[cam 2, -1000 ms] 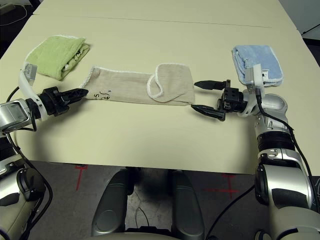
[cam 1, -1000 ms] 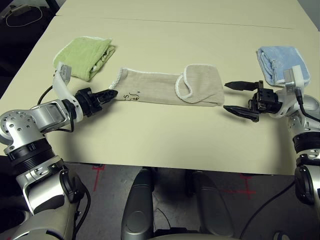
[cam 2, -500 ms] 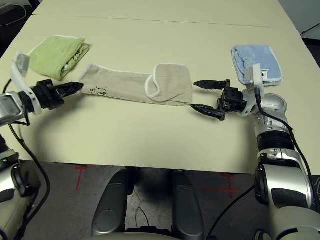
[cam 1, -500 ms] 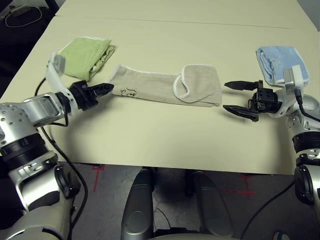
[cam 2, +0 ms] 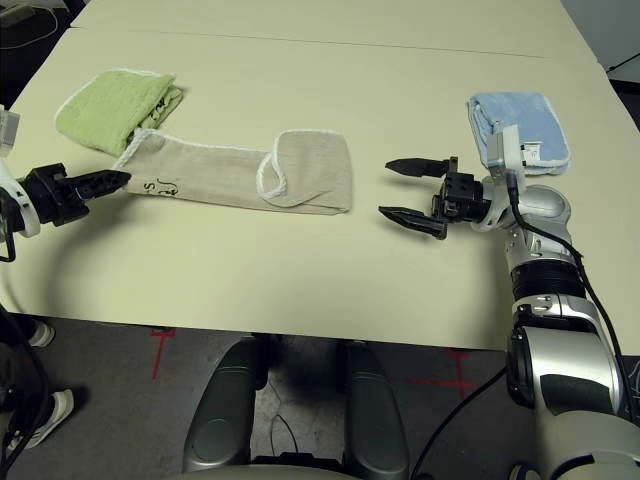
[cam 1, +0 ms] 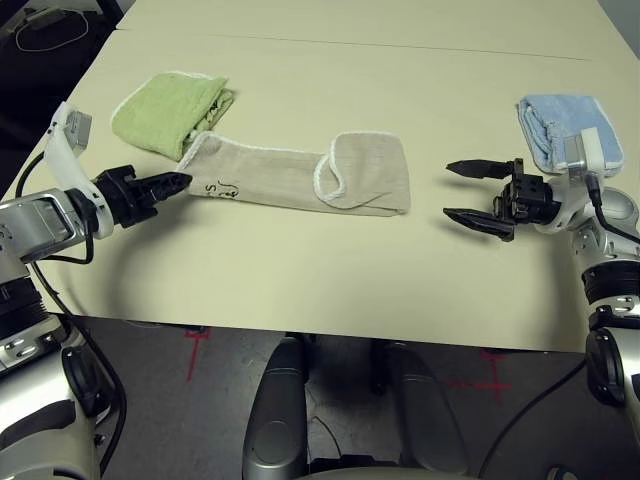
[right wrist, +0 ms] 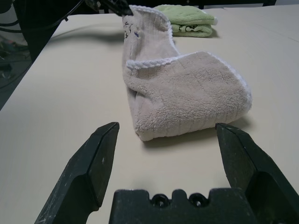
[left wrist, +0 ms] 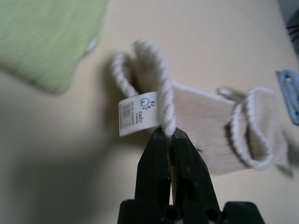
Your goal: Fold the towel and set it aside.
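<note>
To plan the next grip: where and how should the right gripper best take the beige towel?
Probably the folded end of the towel, coming from the robot's right: it faces the open right gripper, and its layers lie slightly raised, while the left gripper pinches the other end.

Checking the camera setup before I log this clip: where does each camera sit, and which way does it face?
Left and right eye: on the head, looking forward and down at the table; both arms show.
Left wrist: on the left arm, along its pincer, shut on the beige towel; its two fingers show.
Right wrist: on the right arm, looking between the open fingers of its pincer towards the beige towel; the left pincer shows beyond.
Both wrist views share the beige towel and the green towel.
</note>
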